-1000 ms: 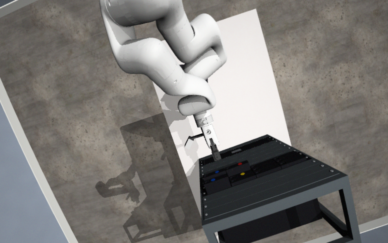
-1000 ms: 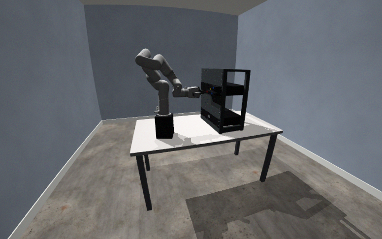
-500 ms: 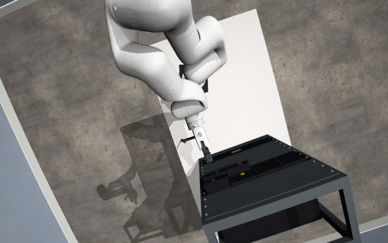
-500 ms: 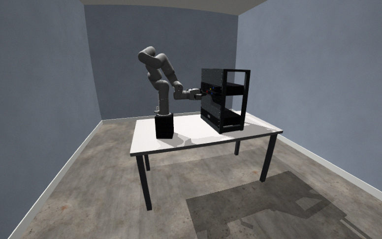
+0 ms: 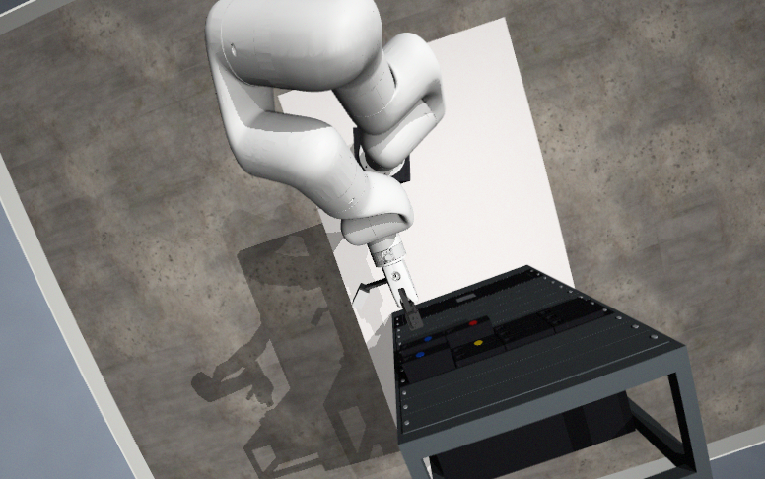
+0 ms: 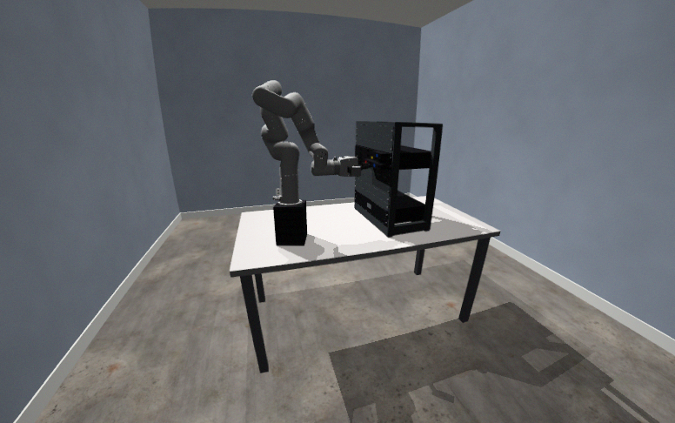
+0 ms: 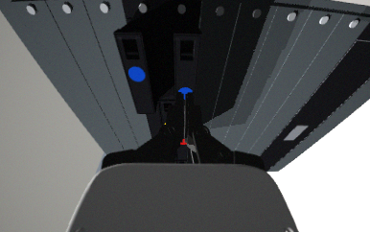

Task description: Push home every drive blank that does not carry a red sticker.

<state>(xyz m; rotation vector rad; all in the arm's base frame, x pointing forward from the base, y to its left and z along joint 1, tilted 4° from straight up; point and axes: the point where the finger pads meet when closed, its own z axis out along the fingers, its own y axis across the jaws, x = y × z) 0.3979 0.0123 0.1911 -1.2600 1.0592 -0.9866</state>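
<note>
The black rack stands on the white table, its front towards the arm. Four drive blanks stand out of the chassis. Two carry blue stickers: one and another. One carries a red sticker, one a yellow sticker. My gripper is shut and empty. Its tips point at the blank whose blue sticker they half hide in the wrist view. I cannot tell whether they touch it.
The arm's black base stands on the table left of the rack. The rack's grey front panels with screw rows surround the blanks. Walls and floor lie beyond the table edges.
</note>
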